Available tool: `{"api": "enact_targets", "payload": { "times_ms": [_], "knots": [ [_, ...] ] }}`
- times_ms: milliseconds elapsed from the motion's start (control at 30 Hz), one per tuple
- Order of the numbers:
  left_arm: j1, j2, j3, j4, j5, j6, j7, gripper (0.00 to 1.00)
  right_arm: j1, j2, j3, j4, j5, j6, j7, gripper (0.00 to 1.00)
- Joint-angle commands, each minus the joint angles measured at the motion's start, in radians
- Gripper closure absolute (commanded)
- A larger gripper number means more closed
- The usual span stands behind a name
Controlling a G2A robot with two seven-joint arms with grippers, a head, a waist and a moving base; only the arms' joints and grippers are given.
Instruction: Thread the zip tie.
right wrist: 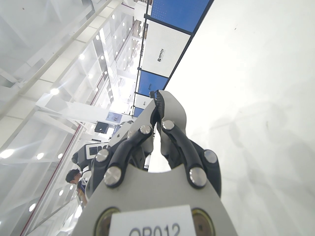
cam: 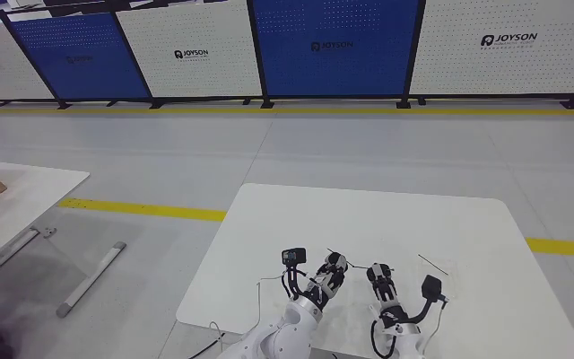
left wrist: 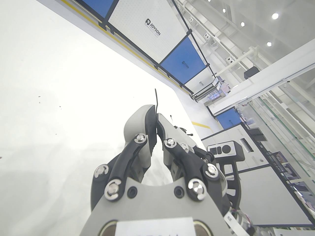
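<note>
Zip tie (left wrist: 156, 99) in both clenched grippers: left gripper (left wrist: 156, 117) near one end, right gripper (right wrist: 156, 100) at the other.

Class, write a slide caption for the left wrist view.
Left gripper pinches a black zip tie, its end poking out over the white table.

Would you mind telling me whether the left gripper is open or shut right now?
Shut. The left gripper is pinched on a thin black zip tie, whose end sticks out past its tips.
</note>
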Motion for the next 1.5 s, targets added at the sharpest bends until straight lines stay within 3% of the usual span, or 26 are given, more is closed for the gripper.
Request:
{"api": "enact_targets", "payload": {
  "times_ms": [0,833,1300,1467],
  "knots": [
    [0.0,0.0,0.0,0.0,0.0,0.0,0.0,1.0,0.001,-0.001,0.0,0.0,-0.001,-0.001,-0.001,1.0],
    [0.0,0.0,0.0,0.0,0.0,0.0,0.0,1.0,-0.005,-0.005,0.001,-0.008,-0.017,0.013,-0.002,1.0],
    [0.0,0.0,0.0,0.0,0.0,0.0,0.0,1.0,0.016,-0.011,-0.015,0.003,-0.015,0.043,0.019,1.0],
    [0.0,0.0,0.0,0.0,0.0,0.0,0.0,1.0,0.03,-0.014,-0.016,0.017,0.01,0.028,0.03,1.0]
  ]
}}
